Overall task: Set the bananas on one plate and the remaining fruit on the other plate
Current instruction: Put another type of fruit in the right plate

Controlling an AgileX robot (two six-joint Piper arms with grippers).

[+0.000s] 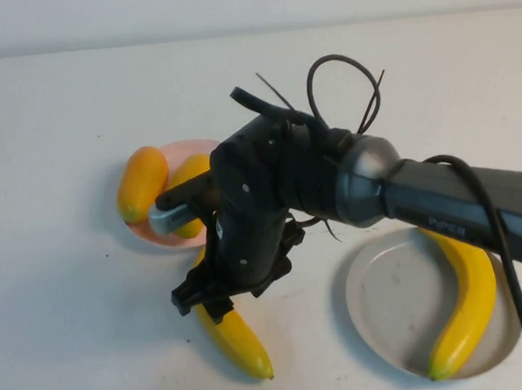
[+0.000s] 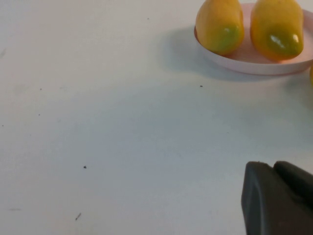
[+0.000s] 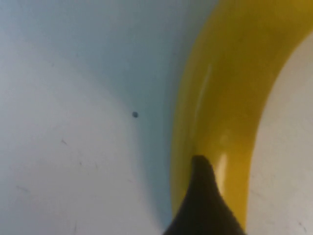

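On table: glossy curved banana (image 1: 236, 341)

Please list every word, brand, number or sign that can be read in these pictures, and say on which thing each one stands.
"PiPER": pale lettering on the right arm, only roughly readable.
Bananas, mangoes, pink plate, grey plate, left hand, right hand: no text visible.
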